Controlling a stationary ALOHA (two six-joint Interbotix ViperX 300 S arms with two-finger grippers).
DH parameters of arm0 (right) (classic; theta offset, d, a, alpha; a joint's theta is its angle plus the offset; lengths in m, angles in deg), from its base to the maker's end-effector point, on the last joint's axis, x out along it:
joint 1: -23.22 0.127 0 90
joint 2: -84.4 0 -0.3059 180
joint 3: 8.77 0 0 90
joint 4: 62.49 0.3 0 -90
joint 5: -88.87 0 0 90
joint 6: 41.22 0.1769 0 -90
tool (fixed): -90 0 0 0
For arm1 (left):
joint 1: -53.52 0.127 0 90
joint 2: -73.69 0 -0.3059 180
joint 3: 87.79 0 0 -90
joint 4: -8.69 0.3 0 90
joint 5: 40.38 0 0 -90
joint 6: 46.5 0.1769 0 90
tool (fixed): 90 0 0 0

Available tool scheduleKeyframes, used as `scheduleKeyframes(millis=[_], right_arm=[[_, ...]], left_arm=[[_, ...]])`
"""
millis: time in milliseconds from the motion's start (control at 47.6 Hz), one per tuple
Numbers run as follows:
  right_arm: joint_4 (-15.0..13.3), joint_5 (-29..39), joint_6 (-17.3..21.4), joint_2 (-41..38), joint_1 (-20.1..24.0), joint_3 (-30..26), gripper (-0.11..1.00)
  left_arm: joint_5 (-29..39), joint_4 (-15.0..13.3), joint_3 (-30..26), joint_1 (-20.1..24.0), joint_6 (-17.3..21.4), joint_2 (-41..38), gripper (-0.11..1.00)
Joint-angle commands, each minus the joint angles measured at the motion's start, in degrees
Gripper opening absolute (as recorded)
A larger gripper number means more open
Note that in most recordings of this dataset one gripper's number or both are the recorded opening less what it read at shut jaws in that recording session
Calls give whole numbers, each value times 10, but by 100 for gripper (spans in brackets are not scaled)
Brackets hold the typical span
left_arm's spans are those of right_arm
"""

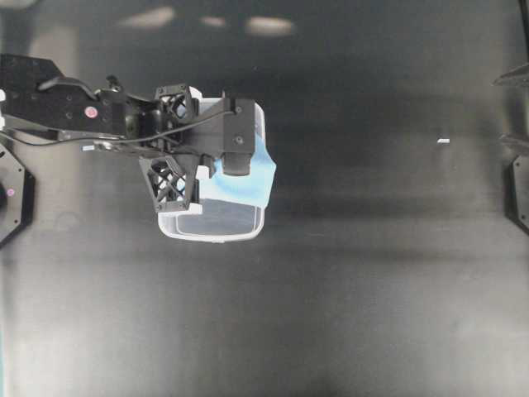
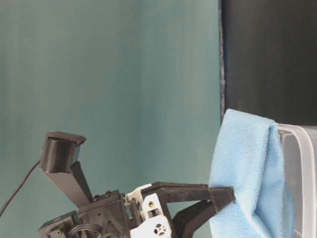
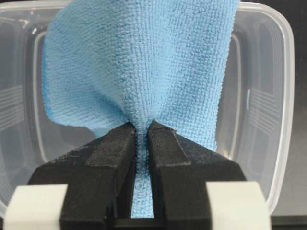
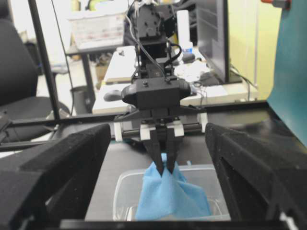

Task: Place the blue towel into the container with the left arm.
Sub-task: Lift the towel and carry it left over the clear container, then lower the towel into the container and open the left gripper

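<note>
While my left arm's black lattice-fingered gripper (image 3: 140,139) pinches the sky-blue microfibre towel (image 3: 139,67) over the clear rectangular plastic tub (image 1: 216,225), near the matte black worktop's (image 1: 372,289) left edge, I judge lowering further before release would keep its draping corner inside the rim. The right gripper (image 4: 158,182) waits wide open, holding nothing. Teal wall panels (image 2: 109,74) back the table.
</note>
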Motion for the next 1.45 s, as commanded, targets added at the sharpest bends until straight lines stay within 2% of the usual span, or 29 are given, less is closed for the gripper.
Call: scheduleKeyframes(millis=[0, 357, 399, 567, 651, 693, 798, 1113, 1239, 1428], right_arm=[[2, -3, 1, -6, -2, -4, 77], [3, -3, 1, -6, -3, -4, 77], [2, -3, 1, -6, -3, -4, 77], [2, -3, 1, -6, -3, -4, 77], [2, -3, 0, -4, -4, -4, 77], [2, -3, 0, -4, -4, -4, 77], [2, -2, -1, -3, -6, -4, 77], [2, 18, 0, 6, -18, 7, 77], [2, 26, 0, 12, -18, 13, 77], [2, 23, 1, 24, -18, 49, 77]], left_arm=[[-5, 2, 1, 2, 5, 3, 5], [-29, 2, 18, 9, 13, 5, 7], [-40, 2, 19, 9, 11, 6, 15], [-115, 2, 38, 7, -1, 18, 67], [-156, 2, 47, 3, -5, 41, 85], [-167, 2, 51, 1, -7, 54, 89], [-181, 2, 68, -3, -6, 92, 86], [-214, 2, 157, -12, -9, 223, 87], [-265, 2, 212, -13, -10, 279, 87], [-362, 1, 296, -12, -32, 367, 83]])
